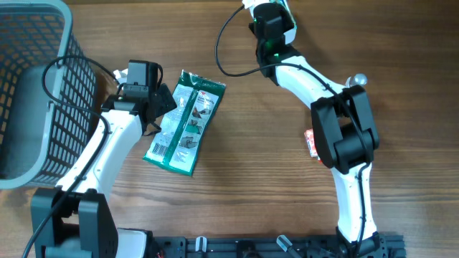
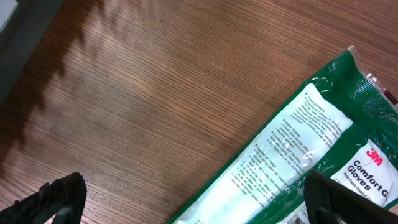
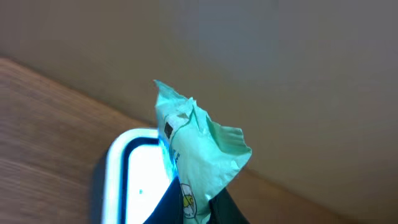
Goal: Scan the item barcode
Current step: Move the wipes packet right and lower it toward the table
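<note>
Two grippers | left (image 2: 196, 202) gaping, empty | right (image 3: 189, 210) pinching packet (image 3: 202, 140) | pack (image 2: 292, 149): 3M Comfort Gloves

A grey basket (image 1: 43, 93) runs off the overhead view's left and top edges. The right arm (image 1: 344, 129) covers most of a small red item (image 1: 310, 143), leaving too little in sight to tell what it is. The glove packet (image 2: 298, 155) is cut by the left wrist view's right and bottom edges, and its fine print is too small to read. Of the left gripper (image 2: 199, 208), only the fingertips (image 2: 59, 199) show, at the bottom corners. In the right wrist view, the pale green packet (image 3: 199, 146) vanishes at its lower end between the fingers of the right gripper (image 3: 194, 214), its print blurred. A blue-lit device (image 3: 130, 168) is cropped by the bottom edge.
</note>
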`<state>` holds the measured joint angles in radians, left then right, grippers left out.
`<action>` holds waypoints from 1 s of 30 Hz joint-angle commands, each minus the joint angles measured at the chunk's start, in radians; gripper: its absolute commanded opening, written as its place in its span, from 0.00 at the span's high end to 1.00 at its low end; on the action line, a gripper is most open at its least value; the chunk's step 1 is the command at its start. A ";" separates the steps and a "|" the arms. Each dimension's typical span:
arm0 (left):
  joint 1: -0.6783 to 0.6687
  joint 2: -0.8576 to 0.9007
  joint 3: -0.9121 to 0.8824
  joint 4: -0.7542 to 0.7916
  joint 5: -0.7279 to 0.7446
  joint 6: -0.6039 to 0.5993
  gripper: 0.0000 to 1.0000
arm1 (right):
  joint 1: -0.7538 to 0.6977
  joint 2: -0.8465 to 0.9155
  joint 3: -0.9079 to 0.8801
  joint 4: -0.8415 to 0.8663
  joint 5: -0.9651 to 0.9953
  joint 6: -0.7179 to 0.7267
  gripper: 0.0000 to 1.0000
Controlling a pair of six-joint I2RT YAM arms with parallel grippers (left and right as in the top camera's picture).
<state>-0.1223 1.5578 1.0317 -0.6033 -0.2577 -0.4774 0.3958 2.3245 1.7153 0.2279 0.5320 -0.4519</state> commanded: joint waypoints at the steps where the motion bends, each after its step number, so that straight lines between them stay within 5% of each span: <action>1: 0.003 -0.005 0.008 0.001 -0.013 -0.006 0.00 | 0.000 0.023 0.011 -0.069 -0.034 0.202 0.96; 9: 0.003 -0.005 0.008 0.001 -0.013 -0.006 0.00 | 0.000 -0.049 0.011 0.005 0.046 0.137 0.96; 12: 0.003 -0.005 0.008 0.001 -0.012 -0.006 0.00 | 0.000 -0.182 0.011 -0.094 0.051 0.149 0.96; 18: 0.003 -0.005 0.008 0.001 -0.013 -0.006 0.00 | -0.003 -0.419 0.011 -0.602 -0.029 0.364 0.96; 24: 0.003 -0.005 0.008 0.001 -0.013 -0.006 0.00 | -0.003 -0.475 0.005 -1.274 -0.490 0.676 0.96; 30: 0.003 -0.005 0.008 0.001 -0.013 -0.006 0.00 | -0.003 -0.471 -0.149 -1.484 -0.586 0.750 0.96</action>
<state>-0.1223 1.5578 1.0317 -0.6041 -0.2577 -0.4774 0.3939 1.8366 1.6348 -1.2366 0.0372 0.2253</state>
